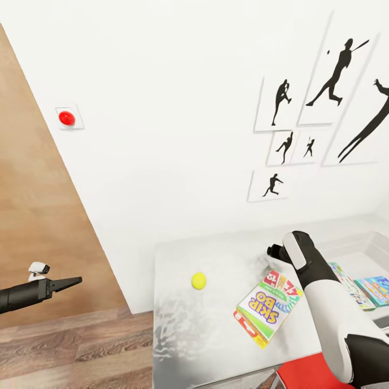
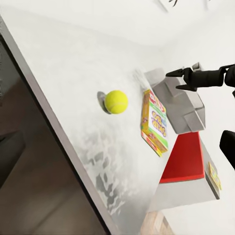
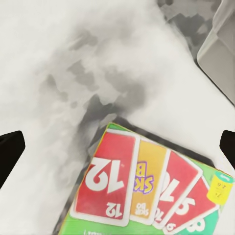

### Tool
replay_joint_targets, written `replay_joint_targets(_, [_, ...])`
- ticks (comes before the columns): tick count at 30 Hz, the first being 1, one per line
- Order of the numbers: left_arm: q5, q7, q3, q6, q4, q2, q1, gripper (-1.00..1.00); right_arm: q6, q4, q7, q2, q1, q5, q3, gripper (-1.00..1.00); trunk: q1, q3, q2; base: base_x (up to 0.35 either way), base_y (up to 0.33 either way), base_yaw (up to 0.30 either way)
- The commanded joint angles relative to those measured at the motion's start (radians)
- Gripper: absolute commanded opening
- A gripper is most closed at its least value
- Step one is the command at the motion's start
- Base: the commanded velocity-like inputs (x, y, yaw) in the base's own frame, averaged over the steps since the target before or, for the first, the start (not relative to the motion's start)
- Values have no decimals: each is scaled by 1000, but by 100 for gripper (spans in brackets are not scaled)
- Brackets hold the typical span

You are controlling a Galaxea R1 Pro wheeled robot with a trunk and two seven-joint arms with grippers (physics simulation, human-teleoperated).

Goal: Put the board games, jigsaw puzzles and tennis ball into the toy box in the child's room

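**Lining up on the Skip-Bo box**

The step in hand looks like a pick of the Skip-Bo box (image 1: pixel 268 307), which lies flat on the grey table (image 1: pixel 178 335). I take that box as the landmark.

Going left to right: the left gripper (image 1: pixel 64 283) hangs off the table's left edge over the wooden floor (image 1: pixel 65 346), well apart from the box, its arm about level and fingers pointing toward the table; they are spread wide apart. The tennis ball (image 1: pixel 199 280) sits on the table to the left of the box, apart from it. The right gripper (image 2: pixel 183 78) hovers above the box's far end — arm reaching forward and bent down at the wrist, fingers spread wide, holding nothing. Right of the box stands the toy box (image 1: pixel 373 243), with colourful boxes inside it.

A flat box gives little to pinch. Better, I judge, to come down with the fingers (image 3: pixel 10 156) straddling a short edge — then lift slowly so it does not swing or slip.
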Motion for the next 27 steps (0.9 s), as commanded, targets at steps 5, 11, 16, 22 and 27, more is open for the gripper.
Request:
replay_joint_targets(5, [0, -4, 0, 10, 0, 0, -1, 100, -1, 4, -9, 0, -3, -10, 0, 100, 0, -10, -1, 0, 0, 0])
replay_joint_targets(11, [0, -4, 0, 10, 0, 0, -1, 100, -1, 5, -9, 0, -4, -10, 0, 100, 0, -20, -1, 0, 0, 0])
replay_joint_targets(16, [0, -4, 0, 10, 0, 0, -1, 100, -1, 6, -9, 0, -4, -10, 0, 100, 0, -28, -1, 0, 0, 0])
replay_joint_targets(22, [0, -4, 0, 9, 0, 0, -1, 100, -1, 6, -9, 0, -4, -10, 0, 100, 0, -38, -1, 0, 0, 0])
replay_joint_targets(27, [0, -4, 0, 9, 0, 0, -1, 100, -1, 6, -9, 0, -12, -10, 0, 100, 0, -46, -1, 0, 0, 0])
